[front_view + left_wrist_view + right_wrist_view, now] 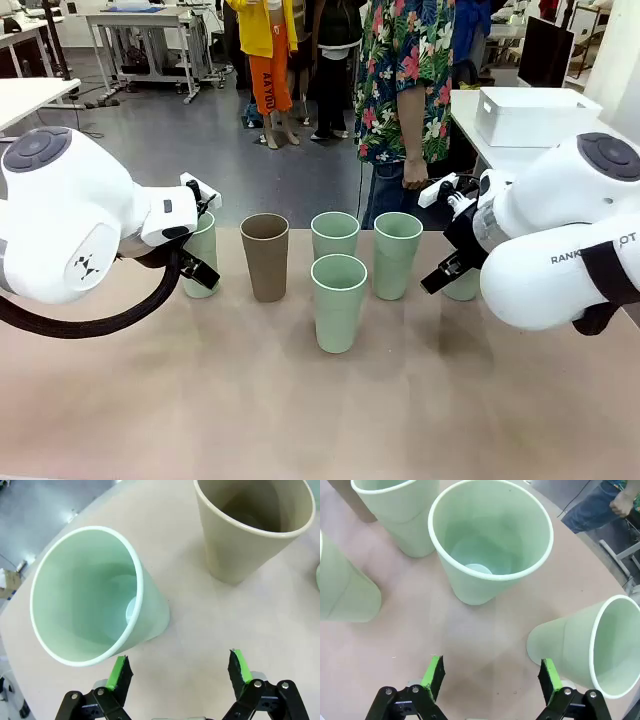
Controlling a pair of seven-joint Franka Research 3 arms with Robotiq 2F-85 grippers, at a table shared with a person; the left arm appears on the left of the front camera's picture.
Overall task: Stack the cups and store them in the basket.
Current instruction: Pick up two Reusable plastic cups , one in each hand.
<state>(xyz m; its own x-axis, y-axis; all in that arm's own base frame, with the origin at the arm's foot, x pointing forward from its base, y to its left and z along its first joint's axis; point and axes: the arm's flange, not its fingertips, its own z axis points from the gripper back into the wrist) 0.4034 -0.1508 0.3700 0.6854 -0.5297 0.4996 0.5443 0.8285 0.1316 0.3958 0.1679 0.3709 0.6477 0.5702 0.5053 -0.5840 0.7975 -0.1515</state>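
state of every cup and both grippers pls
brown cup: upright, unstacked
leftmost mint cup: upright, empty
back mint cup: upright, unstacked
front mint cup: upright, unstacked
right-middle mint cup: upright, unstacked
rightmost mint cup: upright, unstacked
left gripper: open
right gripper: open

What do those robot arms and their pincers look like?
Both are rounded white shells with dark grey caps. The left arm carries a black logo and thick black cable; the right arm bears dark lettering. The left gripper and right gripper each have two black fingers with green pads.

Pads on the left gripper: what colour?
The pads are bright green; the left wrist view shows them best.
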